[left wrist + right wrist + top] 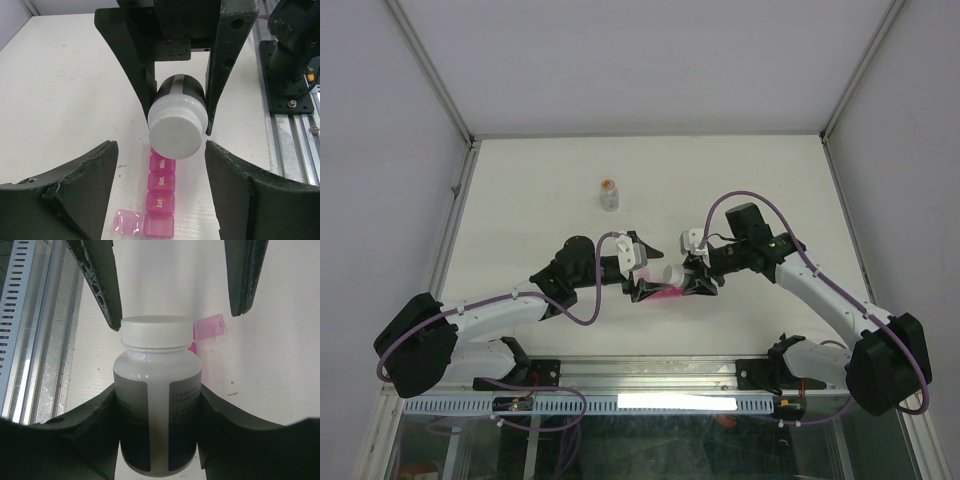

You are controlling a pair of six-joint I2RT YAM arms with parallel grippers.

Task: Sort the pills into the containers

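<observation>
My right gripper [157, 407] is shut on a white-capped dark bottle [157, 390], holding it level above the table with its cap [176, 134] pointing at my left gripper [161, 146]. The left gripper stands open, one finger on each side of the cap, with a gap on the left side. Below them the containers, a pink pill-organiser strip [161, 185], lie on the table. Its nearest compartment is open, with the lid [127, 222] flipped to the side. In the top view the bottle [675, 273] hangs over the strip [665, 292]. I cannot make out loose pills.
A small clear bottle [609, 193] with an orange-brown cap stands upright further back on the white table [520, 200]. Aluminium rails [295, 130] and the arm bases run along the near edge. Grey walls close in both sides and the back.
</observation>
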